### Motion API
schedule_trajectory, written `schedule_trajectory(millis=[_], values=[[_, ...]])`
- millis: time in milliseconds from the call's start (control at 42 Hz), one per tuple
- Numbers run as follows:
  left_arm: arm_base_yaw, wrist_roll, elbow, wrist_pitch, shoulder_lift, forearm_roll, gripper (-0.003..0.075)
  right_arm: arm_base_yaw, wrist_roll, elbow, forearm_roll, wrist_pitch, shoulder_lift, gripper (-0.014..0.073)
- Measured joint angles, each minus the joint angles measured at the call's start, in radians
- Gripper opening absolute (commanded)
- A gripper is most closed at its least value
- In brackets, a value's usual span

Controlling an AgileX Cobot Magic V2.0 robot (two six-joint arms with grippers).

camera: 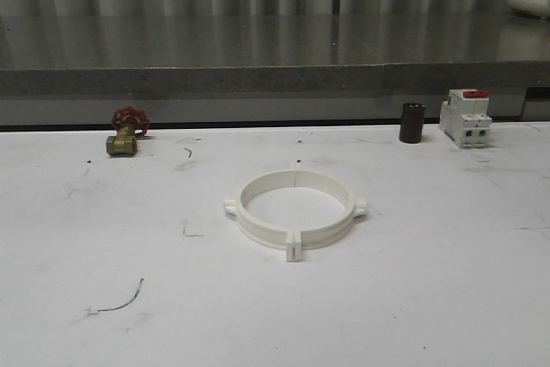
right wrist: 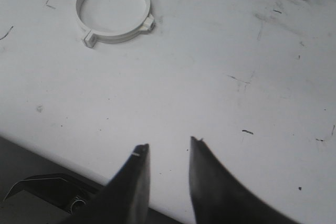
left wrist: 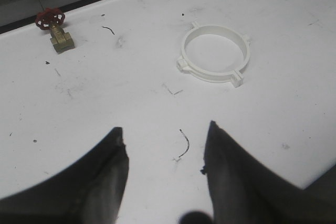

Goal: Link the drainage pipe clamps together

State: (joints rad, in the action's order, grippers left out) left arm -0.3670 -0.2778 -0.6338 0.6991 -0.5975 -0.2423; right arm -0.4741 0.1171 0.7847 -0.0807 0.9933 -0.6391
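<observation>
The left gripper (left wrist: pixel 164 140) hangs above bare table with its two dark fingers spread wide and nothing between them. The right gripper (right wrist: pixel 168 148) hovers near the table's front edge with its fingers a narrower gap apart, also empty and touching nothing.

The two pipe clamps (camera: pixel 295 210) lie flat at the middle of the white table (camera: pixel 412 298), set end to end so that they already form one ring. One seam sits at 6 o'clock on the ring, where the flat tabs meet and stick out toward the front; the other sits at 12 o'clock. Small lugs stand out at 3 and 9 o'clock. Whether the tabs are locked or only touching cannot be told from here.

Judged from this, the joining looks done or nearly so, and both arms are well apart from the ring. If a final press is wanted, each gripper should push its half inward from the 3 and 9 o'clock lugs, evenly, so that neither seam gapes or slides.

A brass valve with a red wheel (camera: pixel 125 132) stands at 10 o'clock from the ring. A dark cylinder (camera: pixel 412 122) and a breaker (camera: pixel 465 116) stand at 2 o'clock.
</observation>
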Motion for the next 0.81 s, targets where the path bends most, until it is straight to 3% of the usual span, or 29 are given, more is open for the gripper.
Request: schedule_trajectory(millis=[71, 143, 619, 810], values=[[0.0, 0.0, 0.0, 0.0, 0.0, 0.0, 0.0057, 0.0, 0.0, 0.0, 0.0, 0.0, 0.0, -0.0074], [0.0, 0.0, 0.0, 0.0, 0.0, 0.0, -0.0019, 0.0, 0.0, -0.002, 0.0, 0.0, 0.0, -0.0067], [0.002, 0.0, 0.024, -0.025, 0.03, -0.004, -0.002, 0.0, -0.002, -0.002, 0.0, 0.0, 0.0, -0.0068], [0.174, -0.002, 0.174, -0.166, 0.235, -0.008, -0.002, 0.0, -0.002, -0.002, 0.002, 0.0, 0.0, -0.0068]])
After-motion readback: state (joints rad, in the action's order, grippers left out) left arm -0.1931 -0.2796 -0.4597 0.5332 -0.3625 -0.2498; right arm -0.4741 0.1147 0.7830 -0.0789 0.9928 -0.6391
